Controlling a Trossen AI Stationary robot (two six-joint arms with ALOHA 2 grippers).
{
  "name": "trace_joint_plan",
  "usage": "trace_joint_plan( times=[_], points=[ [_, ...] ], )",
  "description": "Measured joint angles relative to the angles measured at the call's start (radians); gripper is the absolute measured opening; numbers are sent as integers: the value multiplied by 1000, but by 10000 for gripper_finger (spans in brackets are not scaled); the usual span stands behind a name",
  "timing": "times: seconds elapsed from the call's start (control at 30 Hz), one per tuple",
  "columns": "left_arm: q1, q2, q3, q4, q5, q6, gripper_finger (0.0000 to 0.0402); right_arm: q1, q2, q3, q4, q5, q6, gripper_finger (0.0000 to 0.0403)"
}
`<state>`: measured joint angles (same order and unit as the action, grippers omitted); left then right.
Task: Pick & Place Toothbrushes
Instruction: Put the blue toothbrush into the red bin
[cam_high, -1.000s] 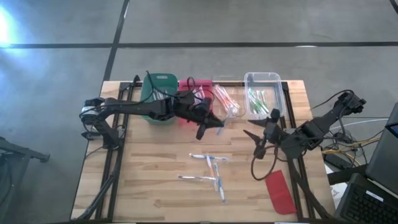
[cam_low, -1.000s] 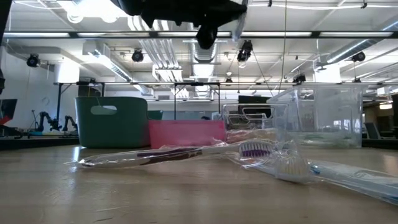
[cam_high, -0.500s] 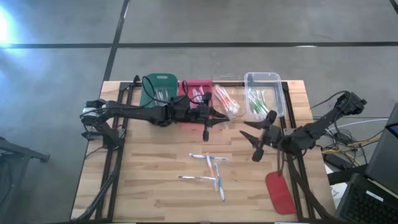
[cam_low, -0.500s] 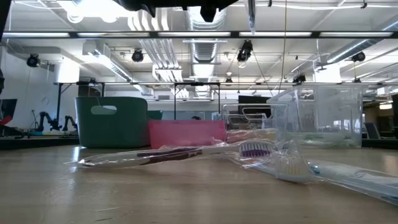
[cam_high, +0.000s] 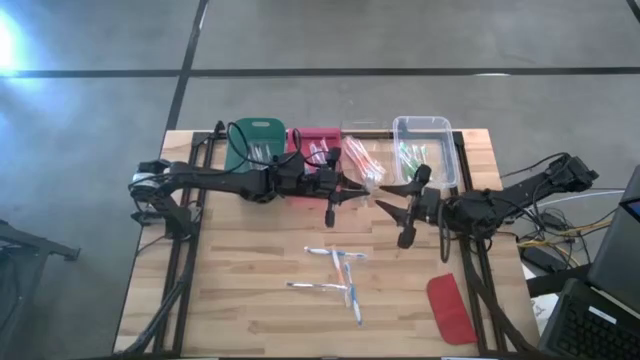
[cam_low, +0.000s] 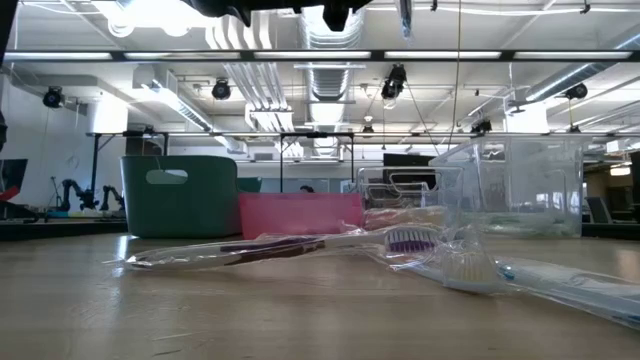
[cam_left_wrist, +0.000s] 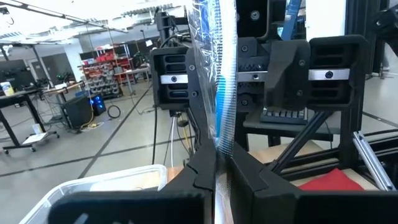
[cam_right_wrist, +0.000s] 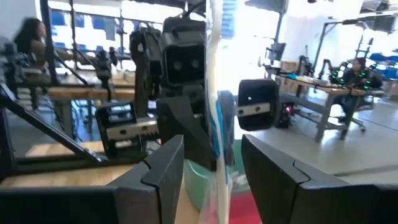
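Toothbrushes: bench stock, one item held aloft between both arms

Toothbrushes, wrapped, loose group (cam_high: 340, 275): several lie crossed on the bare wood near the bench's front middle. Low view shows one with purple bristles (cam_low: 300, 243) lying across another with pale bristles (cam_low: 470, 266).

Toothbrush, blue accent, in clear wrap (cam_left_wrist: 222, 93): held upright above the bench, forward of the bins. Left pincer (cam_high: 331, 203) is clamped shut on its lower part; the left arm reaches in over the green bin.

Right pincer (cam_high: 396, 207): just beside the left one, facing it, fingers (cam_right_wrist: 163, 168) spread partly apart on either side of the same wrapped brush (cam_right_wrist: 217, 124). Whether they touch it cannot be told.

Bins along the bench's far edge: green bin (cam_high: 254, 140), pink bin (cam_high: 318, 143), a clear bin with pink and orange brushes (cam_high: 362, 160), a clear bin with green brushes (cam_high: 420, 150).

Red lid (cam_high: 451, 308): flat on the bench (cam_high: 240, 280) at its front right corner.
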<state>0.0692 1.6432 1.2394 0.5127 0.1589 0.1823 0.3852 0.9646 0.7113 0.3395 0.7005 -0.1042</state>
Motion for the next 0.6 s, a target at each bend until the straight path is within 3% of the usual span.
trace_joint_plan(
  times=[0.2, 0.6],
  points=[
    [0, 0, 4, 2, 1, 0, 17, -65, 17, 1, 17, -105, 24, 169],
    [0, 0, 4, 2, 2, 1, 19, -112, 107, 54, 35, -111, -31, 183]
  ],
)
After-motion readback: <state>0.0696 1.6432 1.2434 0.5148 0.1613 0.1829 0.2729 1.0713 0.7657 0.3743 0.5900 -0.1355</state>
